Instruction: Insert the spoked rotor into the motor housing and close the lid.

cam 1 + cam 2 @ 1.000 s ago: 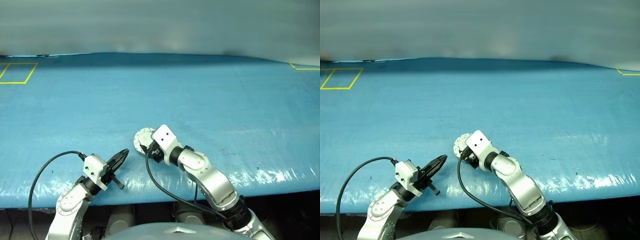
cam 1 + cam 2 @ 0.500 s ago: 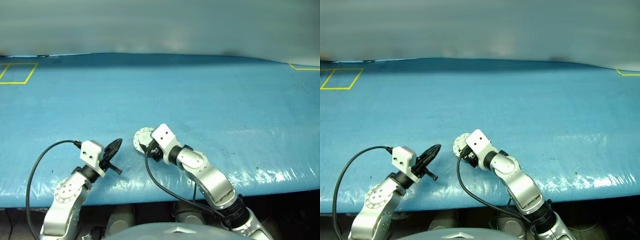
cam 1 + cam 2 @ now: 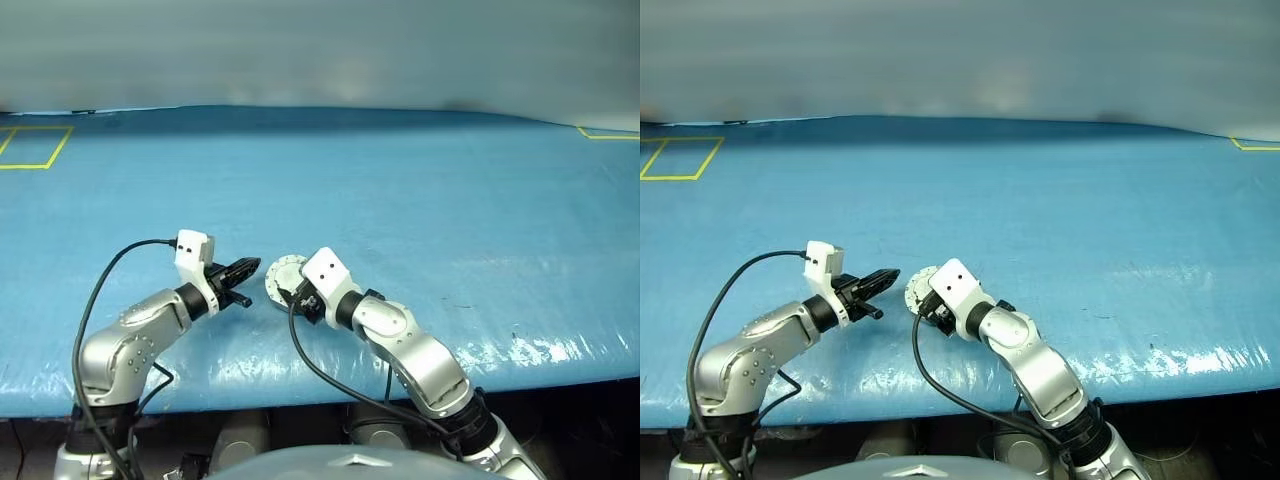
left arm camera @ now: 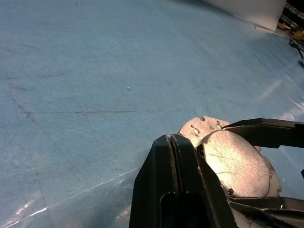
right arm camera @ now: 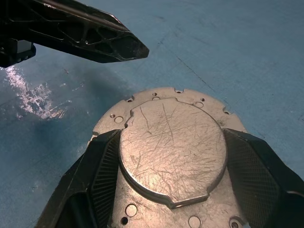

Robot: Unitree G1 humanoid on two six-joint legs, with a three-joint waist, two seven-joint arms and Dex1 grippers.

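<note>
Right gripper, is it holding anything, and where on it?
Yes: the right gripper holds the closed motor housing by its opposite side edges; the left gripper is shut, empty.

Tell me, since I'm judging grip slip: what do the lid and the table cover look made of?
The lid: apparently bare metal, dull silver-grey, fine scratches crossing its face. The table cover: probably blue plastic sheeting, glossy, showing glare patches and wrinkles near the front edge.

Blue-covered table [image 3: 400, 180] (yellow tape outlines [image 3: 35, 147])
</note>
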